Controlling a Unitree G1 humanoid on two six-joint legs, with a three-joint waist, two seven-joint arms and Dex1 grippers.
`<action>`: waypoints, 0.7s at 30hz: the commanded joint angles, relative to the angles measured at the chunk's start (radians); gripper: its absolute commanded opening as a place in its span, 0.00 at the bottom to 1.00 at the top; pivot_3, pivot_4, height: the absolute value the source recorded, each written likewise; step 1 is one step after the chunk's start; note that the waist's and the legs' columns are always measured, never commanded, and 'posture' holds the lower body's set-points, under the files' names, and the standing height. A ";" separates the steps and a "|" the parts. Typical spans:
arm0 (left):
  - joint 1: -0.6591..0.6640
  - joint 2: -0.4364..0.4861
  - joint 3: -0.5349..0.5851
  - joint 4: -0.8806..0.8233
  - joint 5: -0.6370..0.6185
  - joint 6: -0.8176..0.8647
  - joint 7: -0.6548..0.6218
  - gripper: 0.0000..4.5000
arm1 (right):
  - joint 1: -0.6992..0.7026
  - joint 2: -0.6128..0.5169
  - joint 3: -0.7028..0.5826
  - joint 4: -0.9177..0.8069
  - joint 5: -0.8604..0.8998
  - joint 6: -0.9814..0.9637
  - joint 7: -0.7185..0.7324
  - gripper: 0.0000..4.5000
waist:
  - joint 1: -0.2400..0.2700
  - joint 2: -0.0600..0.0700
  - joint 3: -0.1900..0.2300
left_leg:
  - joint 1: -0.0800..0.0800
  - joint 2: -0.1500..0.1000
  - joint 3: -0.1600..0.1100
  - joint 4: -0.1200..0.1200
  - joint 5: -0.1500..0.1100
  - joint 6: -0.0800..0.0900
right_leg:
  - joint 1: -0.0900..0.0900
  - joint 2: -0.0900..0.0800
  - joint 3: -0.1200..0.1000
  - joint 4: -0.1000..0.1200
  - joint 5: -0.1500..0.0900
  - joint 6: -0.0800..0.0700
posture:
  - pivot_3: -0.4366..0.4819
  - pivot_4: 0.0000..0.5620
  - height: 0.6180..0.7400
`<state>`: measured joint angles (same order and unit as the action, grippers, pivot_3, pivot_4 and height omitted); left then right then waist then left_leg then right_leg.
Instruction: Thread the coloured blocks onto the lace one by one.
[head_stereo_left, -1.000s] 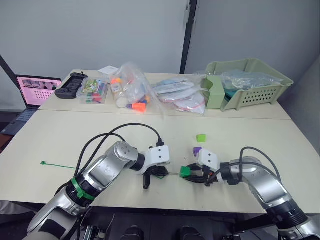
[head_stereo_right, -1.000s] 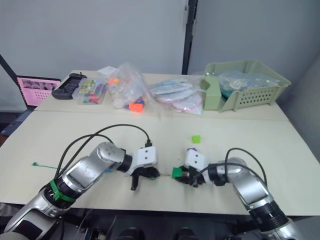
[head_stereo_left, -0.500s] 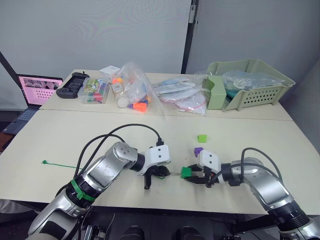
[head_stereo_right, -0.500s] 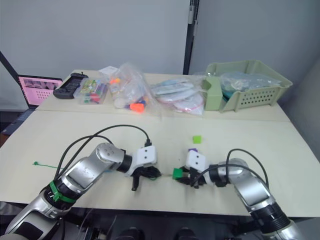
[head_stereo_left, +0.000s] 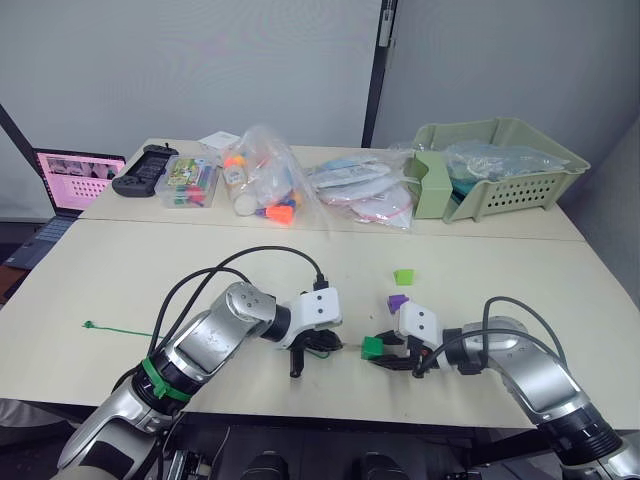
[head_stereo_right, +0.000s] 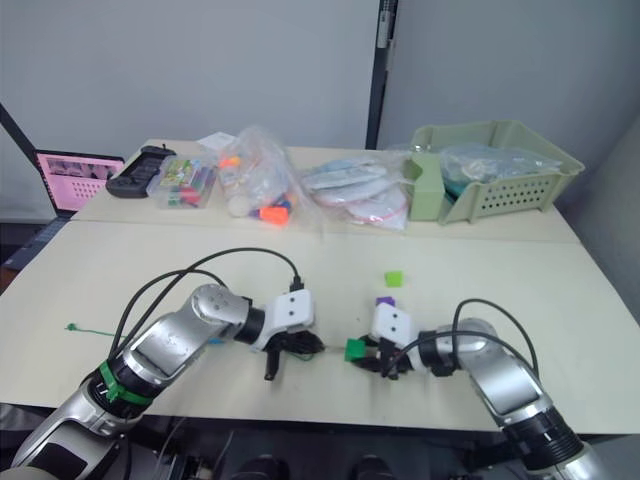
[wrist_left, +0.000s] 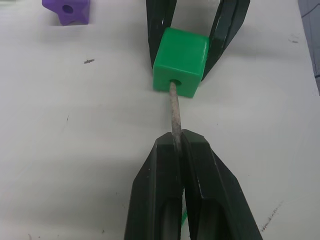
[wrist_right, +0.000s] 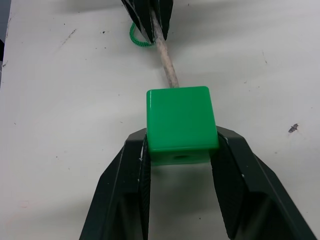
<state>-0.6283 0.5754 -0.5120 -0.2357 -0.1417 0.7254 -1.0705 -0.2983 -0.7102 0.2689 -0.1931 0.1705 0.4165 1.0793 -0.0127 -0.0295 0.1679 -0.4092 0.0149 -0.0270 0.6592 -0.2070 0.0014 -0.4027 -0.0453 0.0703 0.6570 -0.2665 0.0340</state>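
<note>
Near the front edge of the pale worktop (head_stereo_left: 120, 270), my right tool (wrist_right: 177, 150) has its two black fingers clamped on opposite sides of a small dark green plastic cube (wrist_left: 180, 62), holding it just above the surface. My left tool (wrist_left: 178, 150) is pinched tight on the thin green lace (wrist_right: 134, 37) at its stiff pale tip (wrist_left: 174, 112), fingers pressed together with the tip sticking out between them. Tip end sits in the round hole of the green cube, the two tools facing each other nose to nose. Rest of the lace trails off to my left across the worktop, far end (head_stereo_left: 88, 325) lying near the left edge. Purple plastic star-shaped block (head_stereo_left: 396, 301) lies just behind my right tool; lime green plastic cube (head_stereo_left: 403, 275) a bit further back. Clear bags of toys (head_stereo_left: 262, 185) and a pale green basket (head_stereo_left: 520, 160) at the back of the worktop, well apart from both tools.
</note>
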 joint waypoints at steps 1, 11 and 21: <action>-0.022 -0.014 0.009 -0.040 -0.010 -0.009 -0.003 0.00 | 0.017 -0.005 0.039 -0.021 -0.005 0.016 0.022 0.26 | 0.000 0.000 0.000 | 0.000 0.000 0.000 0.000 0.000 0.000 | 0.000 0.000 0.000 0.000 0.000 0.000 | 0.48 0.27 1.00; -0.039 -0.059 -0.021 -0.031 -0.002 0.003 0.007 0.00 | 0.012 0.004 0.043 -0.041 -0.004 0.040 0.012 0.26 | -0.001 0.000 0.000 | 0.000 0.000 0.000 0.000 0.000 0.000 | 0.000 0.000 0.000 0.000 0.000 0.000 | 0.48 0.27 1.00; -0.049 -0.192 -0.062 0.060 0.010 -0.048 0.017 0.00 | 0.005 0.021 0.052 -0.073 -0.003 0.070 0.003 0.26 | 0.000 0.000 0.000 | 0.000 0.000 0.000 0.000 0.000 0.000 | 0.000 0.000 0.000 0.000 0.000 0.000 | 0.48 0.27 1.00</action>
<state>-0.6501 0.4268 -0.5644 -0.1272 -0.1016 0.7250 -1.0378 -0.2987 -0.7069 0.2720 -0.2380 0.1660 0.4768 1.0797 -0.0125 -0.0296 0.1679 -0.4094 0.0147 -0.0271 0.6593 -0.2070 0.0014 -0.4028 -0.0451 0.0703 0.6570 -0.2664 0.0341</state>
